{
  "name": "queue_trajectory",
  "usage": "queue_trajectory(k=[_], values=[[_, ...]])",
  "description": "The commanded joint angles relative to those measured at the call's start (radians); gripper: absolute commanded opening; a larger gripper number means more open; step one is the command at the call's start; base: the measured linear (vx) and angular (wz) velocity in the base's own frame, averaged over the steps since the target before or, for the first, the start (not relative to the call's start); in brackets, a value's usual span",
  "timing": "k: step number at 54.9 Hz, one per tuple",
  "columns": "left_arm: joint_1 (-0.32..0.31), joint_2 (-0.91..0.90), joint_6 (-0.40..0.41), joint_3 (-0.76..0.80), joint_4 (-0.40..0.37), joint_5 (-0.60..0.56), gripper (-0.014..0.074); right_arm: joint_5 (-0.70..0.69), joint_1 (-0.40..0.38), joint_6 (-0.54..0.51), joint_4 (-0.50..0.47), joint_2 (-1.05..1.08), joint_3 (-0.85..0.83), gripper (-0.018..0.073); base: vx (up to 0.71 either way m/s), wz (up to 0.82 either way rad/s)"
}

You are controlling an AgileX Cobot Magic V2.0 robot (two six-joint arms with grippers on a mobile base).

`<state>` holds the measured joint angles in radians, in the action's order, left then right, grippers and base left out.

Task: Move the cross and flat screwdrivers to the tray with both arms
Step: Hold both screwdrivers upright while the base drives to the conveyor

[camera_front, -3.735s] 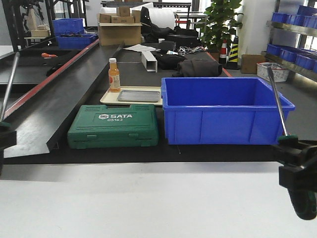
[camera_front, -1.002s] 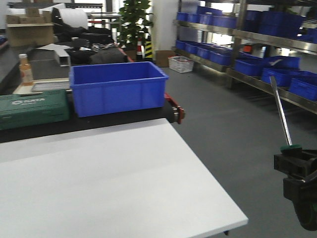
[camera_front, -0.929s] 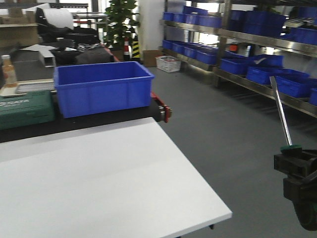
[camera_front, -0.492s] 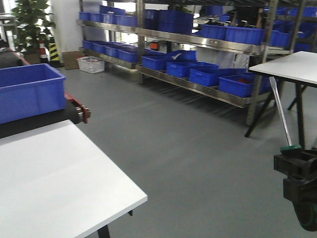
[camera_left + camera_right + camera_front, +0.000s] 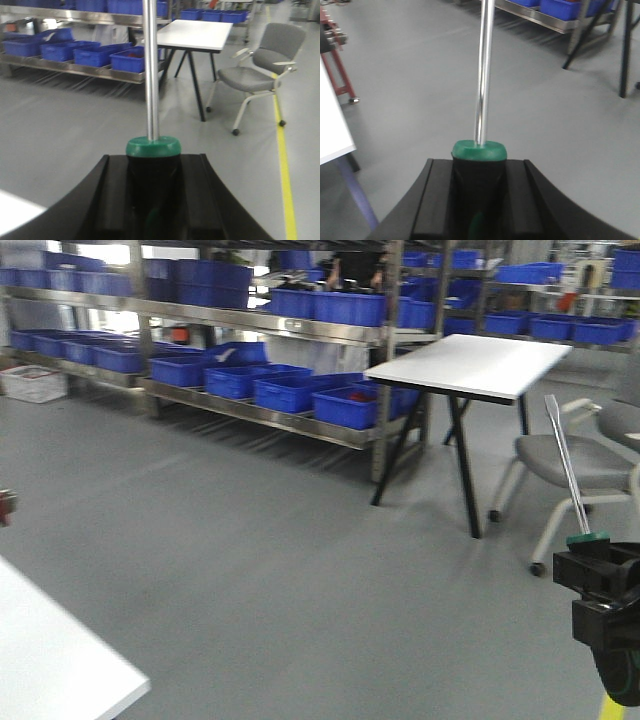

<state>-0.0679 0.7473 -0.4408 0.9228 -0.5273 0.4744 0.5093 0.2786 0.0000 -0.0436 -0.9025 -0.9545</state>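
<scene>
Screwdrivers held upright, one in each gripper, above a grey workshop floor. Left wrist view: the left gripper (image 5: 152,172) is clamped on the black handle of the left-hand screwdriver (image 5: 151,85), with a jaw pressed against either side below the green collar. Most of the handle is hidden between the jaws. The silver shaft runs off the top edge, so the tip is cut off. Right wrist view: the right gripper (image 5: 479,175) grips the right-hand screwdriver (image 5: 483,85) the same way, and its shaft is also cropped at the top.

Front view: the right gripper is partly cut by the right edge and its shaft leans slightly left. The tip shows here but is too small to tell cross from flat. Behind stand a white table (image 5: 470,362), a grey chair (image 5: 575,455) and shelving (image 5: 240,318) with blue crates (image 5: 290,390). A blurred tabletop corner (image 5: 50,670) lies at lower left.
</scene>
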Motion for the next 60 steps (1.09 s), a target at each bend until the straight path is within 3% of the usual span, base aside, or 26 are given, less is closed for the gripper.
queue_trajectory(k=[1,60], values=[[0.001,-0.006,0.009,0.026,-0.027,-0.077,0.0000,-0.089,-0.002,-0.007,0.008,0.011,-0.031,-0.0008,0.17,-0.51],[0.001,-0.006,0.009,0.026,-0.027,-0.072,0.0001,-0.088,-0.002,-0.007,0.008,0.011,-0.031,-0.0008,0.29,-0.36]])
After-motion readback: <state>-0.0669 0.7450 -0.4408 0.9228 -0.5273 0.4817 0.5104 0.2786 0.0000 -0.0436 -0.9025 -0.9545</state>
